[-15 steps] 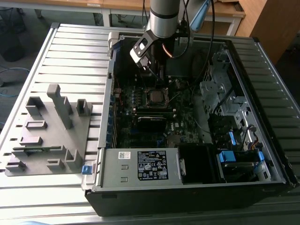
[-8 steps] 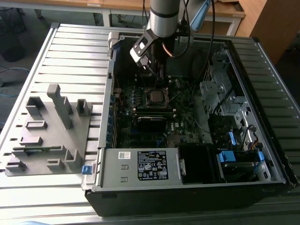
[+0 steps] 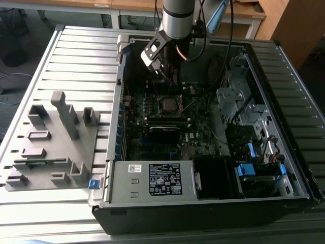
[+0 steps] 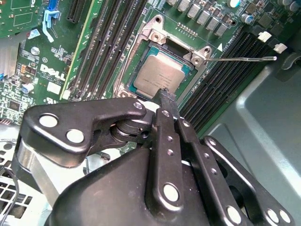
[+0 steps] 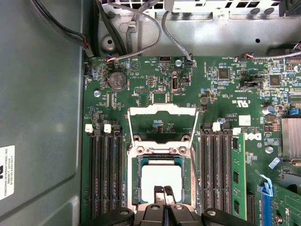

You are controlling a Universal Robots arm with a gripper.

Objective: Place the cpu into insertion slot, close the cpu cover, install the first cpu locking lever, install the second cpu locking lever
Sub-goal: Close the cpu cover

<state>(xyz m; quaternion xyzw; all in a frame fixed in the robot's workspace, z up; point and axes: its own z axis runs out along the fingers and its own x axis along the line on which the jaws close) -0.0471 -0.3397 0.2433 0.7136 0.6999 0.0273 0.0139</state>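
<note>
gripper (image 4: 167, 95): jaws clenched, empty, tips at cpu (image 4: 162, 75) edge | cpu seated in insertion slot (image 5: 137, 179) | cpu cover (image 5: 162, 110) open | exterior view: gripper at 12 o'clock of cpu

In the second wrist view my end effector (image 4: 167, 95) hides part of the cpu (image 4: 162, 73) edge; the exterior view's top edge cuts off my arm (image 3: 179, 18)
</note>
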